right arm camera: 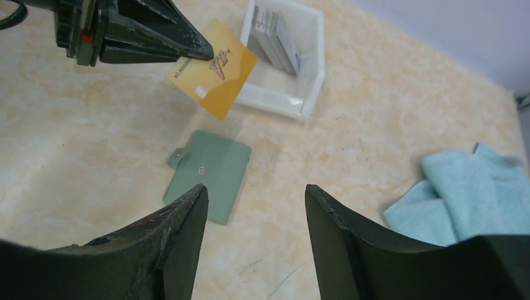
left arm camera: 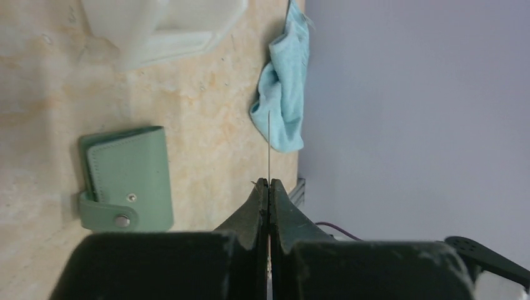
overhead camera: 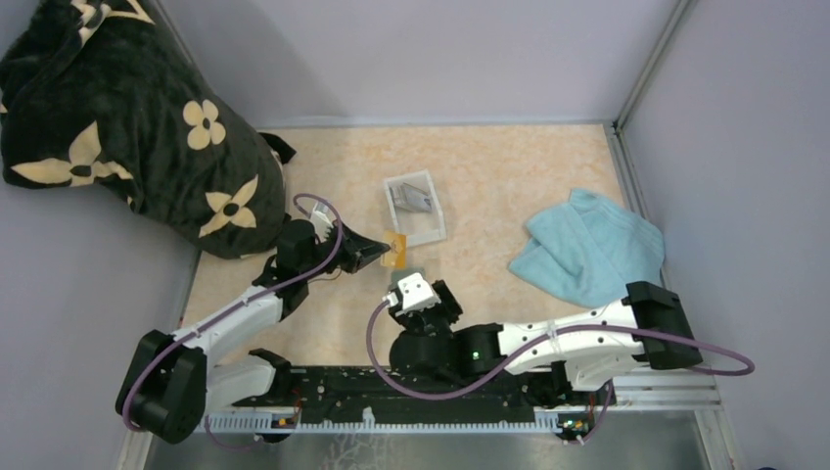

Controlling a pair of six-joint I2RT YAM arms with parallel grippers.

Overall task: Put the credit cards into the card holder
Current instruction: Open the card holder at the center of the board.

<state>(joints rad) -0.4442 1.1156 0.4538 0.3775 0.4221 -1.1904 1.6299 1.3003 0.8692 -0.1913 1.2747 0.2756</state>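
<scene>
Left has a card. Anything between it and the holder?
No object lies between the card, pinched in the left gripper, and the holder. But the holder lies closed on the table, so its slots are covered. The open right gripper hangs close by it.

Beige table (overhead camera: pixel 509 166), card holder (right arm camera: pixel 209 176), tray (right arm camera: pixel 276 104), towel (overhead camera: pixel 587 247), bag (overhead camera: pixel 117 117)

One orange card (right arm camera: pixel 212 78), one card holder (right arm camera: pixel 209 175)

On the orange card (right arm camera: pixel 215 72), small print "NO." plus illegible digits.
</scene>
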